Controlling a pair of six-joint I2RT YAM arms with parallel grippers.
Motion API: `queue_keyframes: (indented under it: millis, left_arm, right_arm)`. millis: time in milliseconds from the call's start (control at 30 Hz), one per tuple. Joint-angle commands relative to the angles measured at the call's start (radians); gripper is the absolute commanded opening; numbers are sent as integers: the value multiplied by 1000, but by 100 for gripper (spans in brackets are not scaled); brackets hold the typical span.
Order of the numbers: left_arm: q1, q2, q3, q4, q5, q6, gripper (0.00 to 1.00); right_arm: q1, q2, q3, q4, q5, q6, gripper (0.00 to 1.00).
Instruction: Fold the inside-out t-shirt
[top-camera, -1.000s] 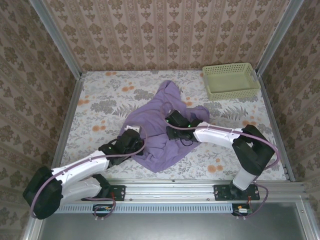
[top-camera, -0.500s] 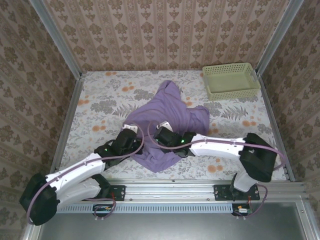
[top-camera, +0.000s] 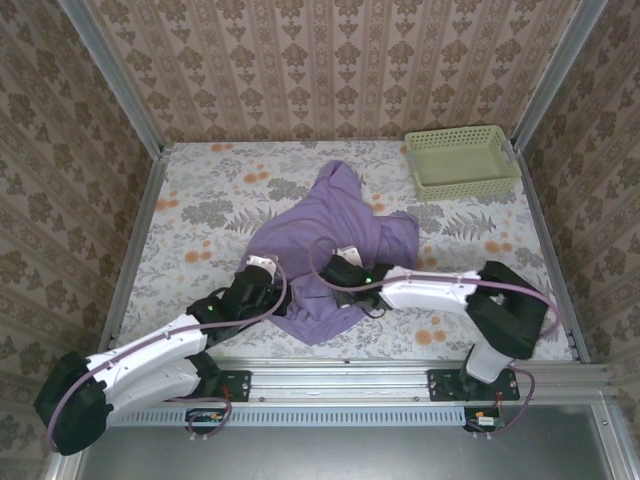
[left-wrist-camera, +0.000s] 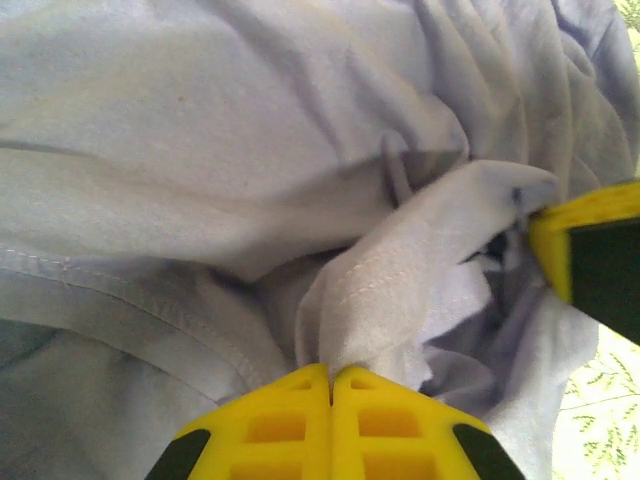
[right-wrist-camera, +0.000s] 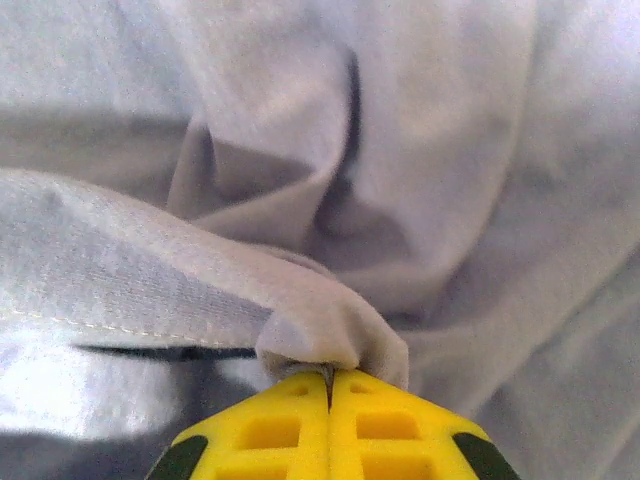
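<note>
Both our arms are gripping the near edge of the inside-out t-shirt (top-camera: 345, 215): the left gripper (left-wrist-camera: 330, 372) is pinching a stitched fold between pressed-together jaws, the right gripper (right-wrist-camera: 328, 372) a hemmed edge likewise. The shirt is lying bunched on the table (top-camera: 190, 200), well apart from the far basket (top-camera: 462, 162). We are judging this the spreading step; next, drawing both grips apart to flatten it.

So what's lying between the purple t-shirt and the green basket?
Nothing but a bare stretch of floral table cover lies between the t-shirt and the basket, as the top view shows.
</note>
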Motion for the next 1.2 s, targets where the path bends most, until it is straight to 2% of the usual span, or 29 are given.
queue_keyframes:
  millis: [0,100,333,433,567,667,800,967,1067,1167]
  left_arm:
    - [-3,35,12,-13,-20,-8,0]
    - [-10,98,28,-1,-11,1,0]
    - [-40,205,48,32,0,6,0]
    - [-78,242,65,39,-4,22,0]
    - [-157,236,84,54,-62,37,0]
    - [-183,182,72,67,-104,29,0]
    - [-170,146,94,-36,-185,22,0]
    - [-119,110,100,-124,-211,28,0]
    - [-73,42,64,-129,-204,-1,0]
    - [-8,22,44,-132,-131,2,3]
  right_arm:
    - [-13,-128,-138,138,-78,17,0]
    - [-30,-196,-257,264,-147,44,0]
    - [-34,-289,-468,536,-206,139,0]
    - [-33,-273,-481,521,-178,193,0]
    - [-34,-250,-408,350,-75,200,0]
    - [-33,-308,-416,388,-81,143,0]
    - [-22,-434,-458,524,-198,52,0]
    - [-12,-558,-487,606,-318,-9,0]
    - [-12,-596,-530,652,-326,-15,0]
    - [-13,-605,-574,711,-329,-5,0]
